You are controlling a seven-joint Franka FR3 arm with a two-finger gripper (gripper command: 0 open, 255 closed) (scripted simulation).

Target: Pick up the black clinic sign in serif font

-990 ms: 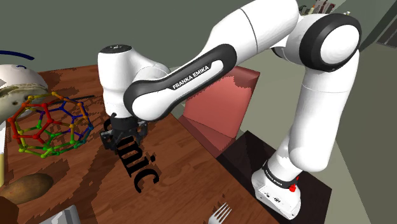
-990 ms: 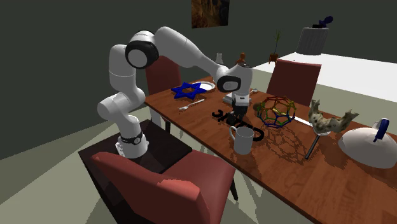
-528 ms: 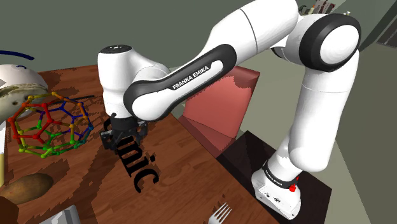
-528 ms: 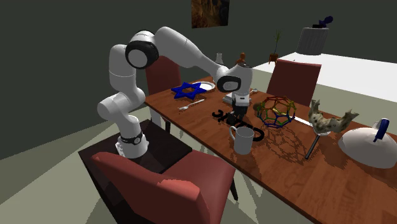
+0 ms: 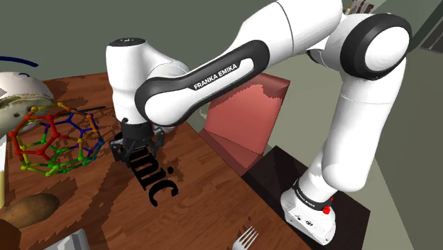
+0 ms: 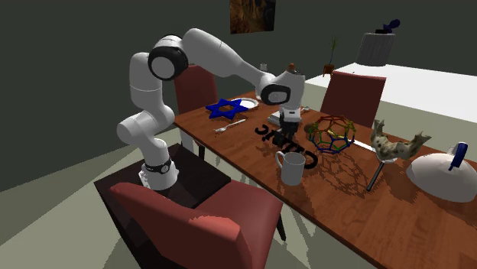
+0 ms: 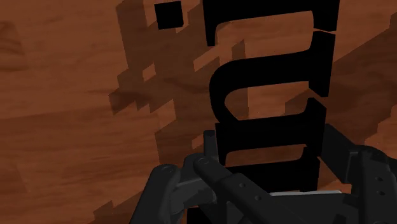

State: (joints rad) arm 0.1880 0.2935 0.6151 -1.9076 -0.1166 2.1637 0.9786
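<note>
The black serif clinic sign (image 5: 153,182) hangs a little above the brown wooden table (image 5: 206,174), tilted, with its shadow on the wood below. My gripper (image 5: 135,152) is shut on it near the middle of the word. In the second exterior view the sign (image 6: 269,135) runs from beside the fork to behind the white mug, with the gripper (image 6: 289,133) clasping it from above. In the wrist view the sign's letters (image 7: 267,83) stretch away from the gripper (image 7: 267,188), and a finger (image 7: 210,156) presses against one side of them.
A coloured wireframe polyhedron (image 5: 53,138) stands close beside the gripper. A white mug (image 6: 290,168), a blue star by a plate (image 6: 228,108), a fork (image 5: 245,238), a brown potato (image 5: 32,208), a figurine (image 6: 394,145) and a white dome (image 6: 443,177) share the table. Red chairs (image 5: 245,117) stand around it.
The arm has risen and the sign has come up off the table with the gripper; its near end now hangs free above the wood.
</note>
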